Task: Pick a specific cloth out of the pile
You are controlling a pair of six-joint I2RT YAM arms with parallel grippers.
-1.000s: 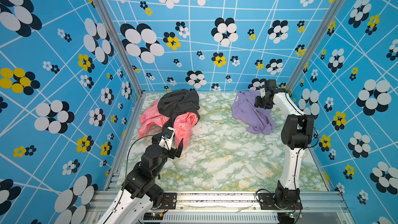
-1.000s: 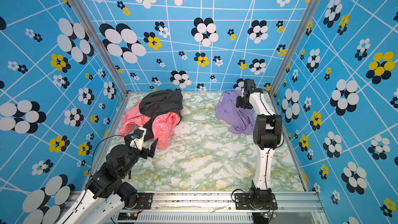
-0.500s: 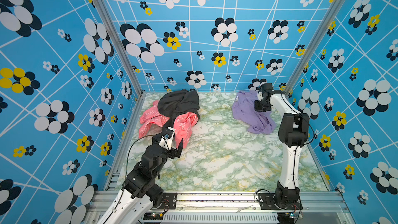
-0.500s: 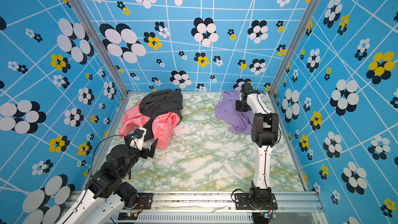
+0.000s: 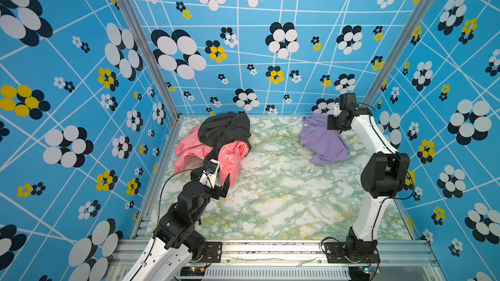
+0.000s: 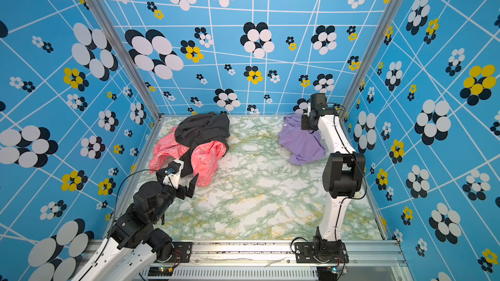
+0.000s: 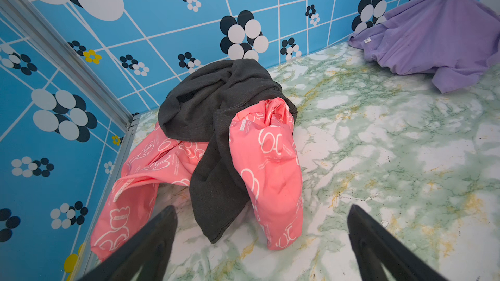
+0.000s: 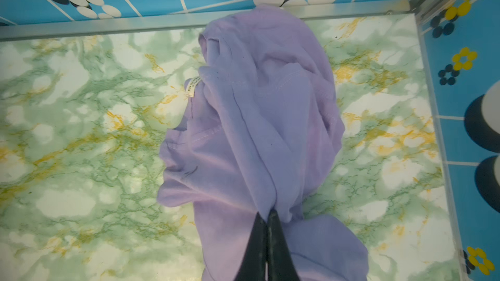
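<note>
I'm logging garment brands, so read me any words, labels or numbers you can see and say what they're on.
White label on the lavender cloth: two lines of dark print, too blurred to read.
Coral-pink cloth: small white lettering beside the bear outlines, too small to read.
Nothing else carries text.

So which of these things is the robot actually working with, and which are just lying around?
In the job:
lavender cloth
right gripper, shut on it

Just lying about:
black garment, draped over the pink printed cloth
left gripper, open and empty
</note>
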